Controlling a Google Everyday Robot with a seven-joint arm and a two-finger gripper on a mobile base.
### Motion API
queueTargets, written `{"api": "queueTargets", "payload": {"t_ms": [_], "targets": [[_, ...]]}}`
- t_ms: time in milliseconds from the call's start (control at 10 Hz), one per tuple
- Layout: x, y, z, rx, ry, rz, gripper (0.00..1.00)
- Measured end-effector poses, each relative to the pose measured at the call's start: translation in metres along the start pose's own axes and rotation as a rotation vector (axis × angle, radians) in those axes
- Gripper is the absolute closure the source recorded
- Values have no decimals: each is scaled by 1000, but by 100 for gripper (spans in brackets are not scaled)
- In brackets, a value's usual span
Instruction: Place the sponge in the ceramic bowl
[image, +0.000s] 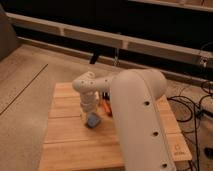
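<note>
The blue sponge (93, 120) is tilted at the tip of my gripper (90, 115), just above the wooden table (65, 135). The gripper points down from the white wrist (86, 85) and is closing on the sponge's upper edge. My bulky white arm (142, 120) fills the right half of the table. The ceramic bowl is hidden; no part of it shows.
An orange stick-like item (106, 108) lies right of the sponge, beside the arm. Beyond the table runs a long low ledge (100, 37) along a dark wall. Black cables (195, 107) lie on the floor to the right.
</note>
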Motion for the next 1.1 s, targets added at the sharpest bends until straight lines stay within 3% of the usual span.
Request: {"api": "queueTargets", "payload": {"t_ms": [300, 500, 600, 700, 800, 900, 1100], "targets": [[-5, -3, -3, -13, -16, 16, 99], [-13, -9, -17, 5, -49, 45, 100], [-17, -15, -32, 32, -66, 64, 100], [-18, -24, -52, 85, -72, 96, 100], [-16, -27, -59, 107, -67, 114, 100], [-3, -38, -72, 153, -47, 164, 100], [30, -54, -89, 209, -7, 257, 100]]}}
